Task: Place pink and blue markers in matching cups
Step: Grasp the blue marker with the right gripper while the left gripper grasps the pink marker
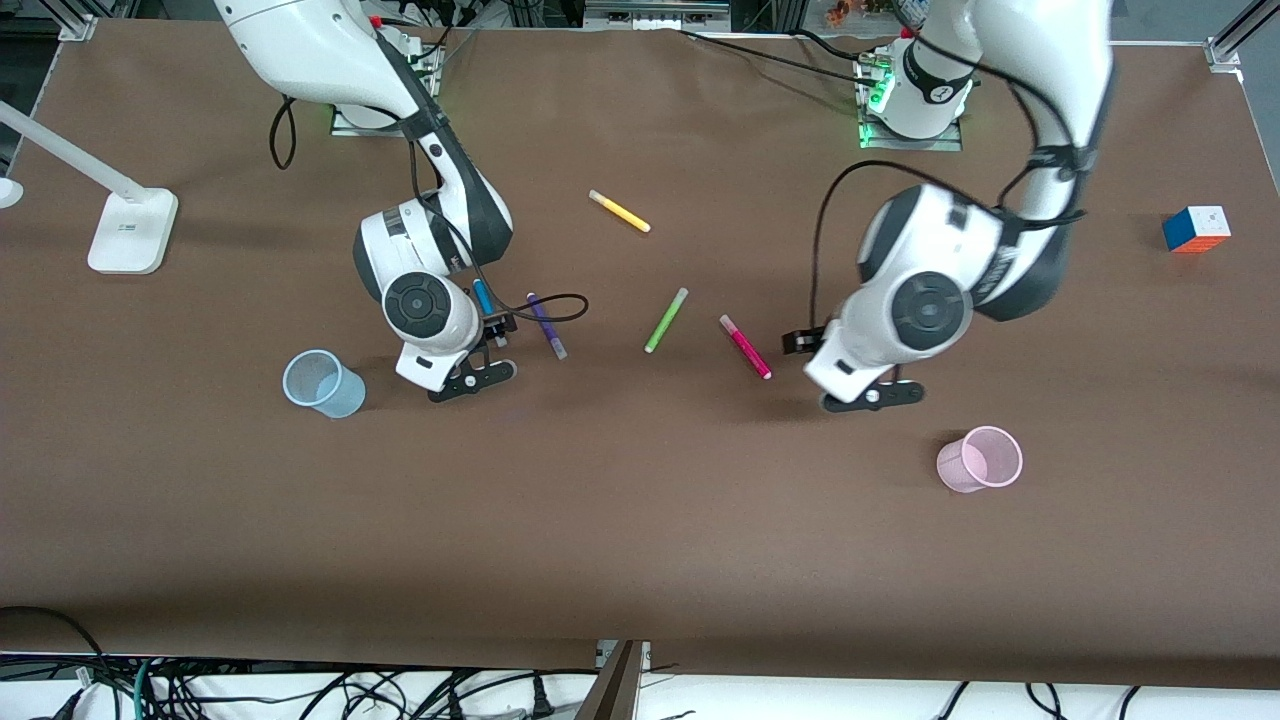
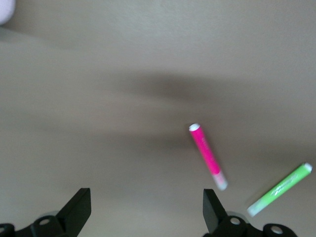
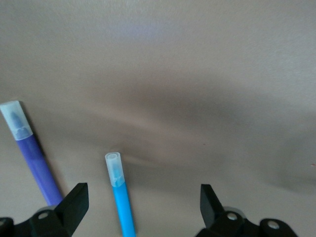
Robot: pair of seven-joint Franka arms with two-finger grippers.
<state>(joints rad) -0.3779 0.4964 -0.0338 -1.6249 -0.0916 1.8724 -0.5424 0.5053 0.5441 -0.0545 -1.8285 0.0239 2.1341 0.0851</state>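
The blue marker lies on the brown table, partly under my right hand. In the right wrist view it shows between my spread fingers. My right gripper is open and empty, low over the table beside the pale blue cup. The pink marker lies near the table's middle. My left gripper is open and empty over bare table beside it; the marker shows just off one fingertip. The pale pink cup stands nearer to the front camera than the left gripper.
A dark purple pen lies close beside the blue marker. A lime green pen lies beside the pink marker. A yellow pen lies farther back. A colour cube and a white lamp base sit at the table's ends.
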